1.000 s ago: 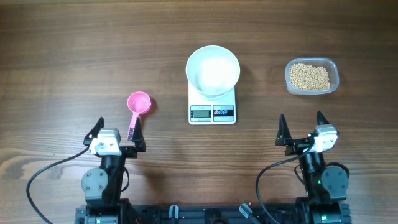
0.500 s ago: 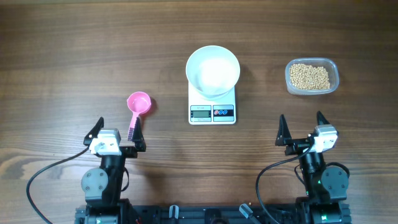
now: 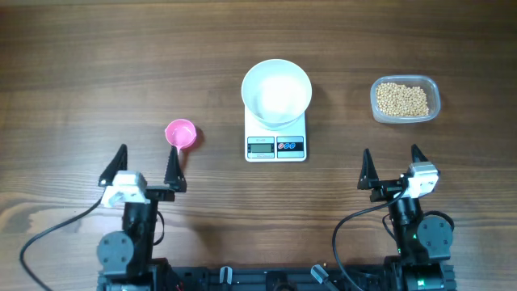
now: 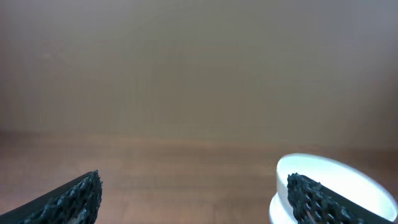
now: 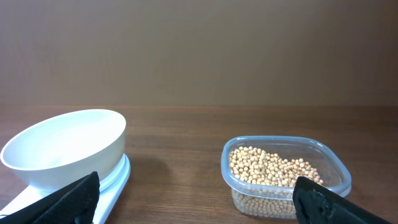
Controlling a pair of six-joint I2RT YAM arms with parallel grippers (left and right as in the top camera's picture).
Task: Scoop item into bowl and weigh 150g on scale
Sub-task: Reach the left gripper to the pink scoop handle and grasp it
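Observation:
The empty white bowl point(image 3: 276, 90) stands on the white scale point(image 3: 276, 147) at the table's middle. Pale beans point(image 3: 403, 99) fill a clear tub point(image 3: 433, 89) to the right. A pink scoop point(image 3: 180, 133) lies left of the scale, its handle partly hidden under a finger of my left gripper point(image 3: 147, 153), which is open and empty. My right gripper point(image 3: 391, 153) is open and empty, near the front edge. The right wrist view shows the bowl point(image 5: 65, 146), the scale point(image 5: 116, 180) and the beans point(image 5: 273, 168) ahead of the right gripper point(image 5: 196, 204). The left gripper point(image 4: 193, 199) faces bare table, with the bowl point(image 4: 336, 180) at right.
The wooden table point(image 3: 97, 65) runs wide to the left and behind the scale. Cables trail from both arm bases at the front edge. The tub point(image 5: 286, 186) sits about a hand's width right of the scale.
My left gripper has shifted a little to the left, and its right finger now covers the scoop's handle. The right arm and the objects have not moved.

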